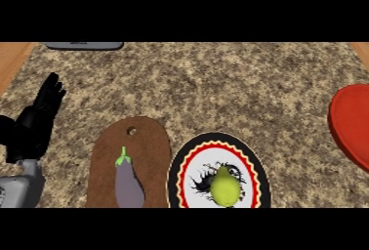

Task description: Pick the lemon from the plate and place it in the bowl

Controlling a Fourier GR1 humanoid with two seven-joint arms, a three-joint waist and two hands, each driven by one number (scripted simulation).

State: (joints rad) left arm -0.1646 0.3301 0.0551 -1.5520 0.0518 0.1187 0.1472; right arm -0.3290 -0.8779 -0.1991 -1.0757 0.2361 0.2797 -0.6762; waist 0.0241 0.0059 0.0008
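Observation:
A yellow-green lemon (225, 187) lies on a round plate (185, 168) with a black, red and yellow rim, at the bottom centre of the head view. A red bowl (352, 124) shows partly at the right edge, further back than the plate. My left hand (37, 122) rests at the left edge, fingers straight and pointing up, well left of the plate and holding nothing. My right hand does not show.
A brown wooden cutting board (144, 141) lies just left of the plate, with a purple eggplant (128, 183) on it. A grey object (85, 45) sits at the counter's far left edge. Wooden strips border the speckled counter on both sides.

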